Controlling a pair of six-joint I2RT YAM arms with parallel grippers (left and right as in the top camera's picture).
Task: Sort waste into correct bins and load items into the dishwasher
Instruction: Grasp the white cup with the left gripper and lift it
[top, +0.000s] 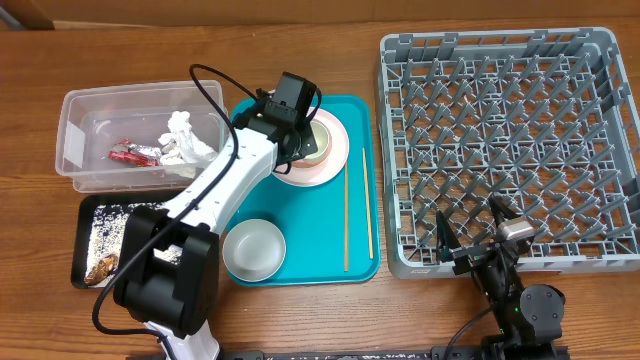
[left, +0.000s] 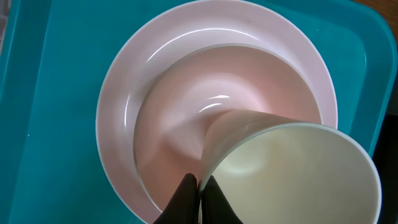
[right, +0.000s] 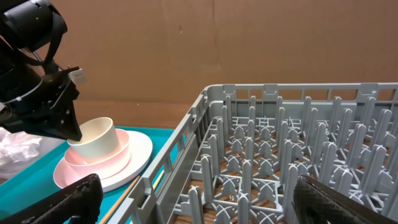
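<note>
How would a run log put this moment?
left gripper: shut on white cup rim | cup: in pink bowl | right gripper: open, over dish rack's front edge

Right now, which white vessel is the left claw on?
The small white cup in the pink bowl, its rim pinched by the left claw. The white bowl at the front of the teal tray sits free.

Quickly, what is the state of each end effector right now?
Left end effector: closed on the rim of the white cup.
Right end effector: open, holding nothing.
</note>
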